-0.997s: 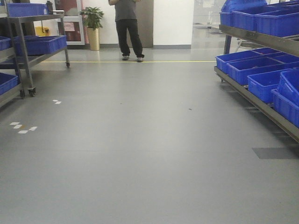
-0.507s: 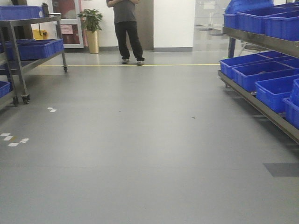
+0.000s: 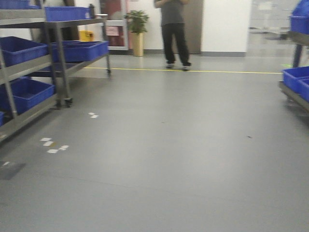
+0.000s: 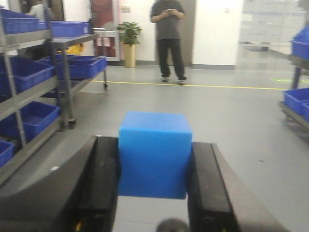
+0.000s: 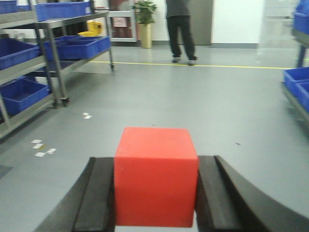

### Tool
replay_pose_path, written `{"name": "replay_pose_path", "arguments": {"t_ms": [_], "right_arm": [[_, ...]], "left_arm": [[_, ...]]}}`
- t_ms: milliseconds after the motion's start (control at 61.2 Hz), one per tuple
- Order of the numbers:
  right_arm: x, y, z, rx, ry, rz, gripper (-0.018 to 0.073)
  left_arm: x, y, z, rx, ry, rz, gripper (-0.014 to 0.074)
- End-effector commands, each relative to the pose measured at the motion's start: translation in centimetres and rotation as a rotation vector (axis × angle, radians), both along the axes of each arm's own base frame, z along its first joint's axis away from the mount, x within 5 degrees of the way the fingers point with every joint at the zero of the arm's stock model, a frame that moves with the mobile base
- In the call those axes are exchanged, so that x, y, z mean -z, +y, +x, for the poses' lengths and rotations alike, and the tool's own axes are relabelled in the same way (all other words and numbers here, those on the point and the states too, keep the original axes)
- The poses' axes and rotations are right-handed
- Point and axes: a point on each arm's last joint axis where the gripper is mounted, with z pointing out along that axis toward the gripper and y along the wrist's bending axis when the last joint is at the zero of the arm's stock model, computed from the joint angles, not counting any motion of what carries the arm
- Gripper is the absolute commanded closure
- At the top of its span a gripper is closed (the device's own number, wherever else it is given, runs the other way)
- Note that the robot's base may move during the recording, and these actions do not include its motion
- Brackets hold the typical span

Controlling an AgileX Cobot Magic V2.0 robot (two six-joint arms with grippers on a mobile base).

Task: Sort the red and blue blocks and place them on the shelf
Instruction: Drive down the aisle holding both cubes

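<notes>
So right up close, both pickups look done: the left arm's black fingers are clamped on either side of the small matte bright blue cube, and the right arm's black fingers are squeezing the matching bright red cube the same way. Each block sits square between its pads, held up off the grey floor. Nothing has been placed yet though, so I'd call it roughly halfway, the carrying bit. Going outward, there's just open floor ahead with a few white tape marks. Off to the left is the steel-framed shelf rack with its big blue plastic bins, near but not within reach as far as I can judge, and another rack with blue bins pokes in at the right edge. Can't tell which one is the target. Further back there's a yellow floor line, then a person in dark clothes and a potted plant by the far wall. What's left: roll up to a rack and set both cubes down sorted.
</notes>
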Motion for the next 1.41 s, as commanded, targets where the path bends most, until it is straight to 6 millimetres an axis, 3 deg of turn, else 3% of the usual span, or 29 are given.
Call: {"name": "replay_pose_path", "arguments": {"t_ms": [0,1389], "right_arm": [[-1.64,0.00,-0.05,0.001,-0.111,-0.007,0.0491],[-1.64,0.00,-0.05,0.001,-0.111,-0.007,0.0491]], "left_arm": [[-1.61,0.21,-0.14,-0.020,-0.100,-0.033,0.0474],[-1.61,0.21,-0.14,-0.020,-0.100,-0.033,0.0474]]}}
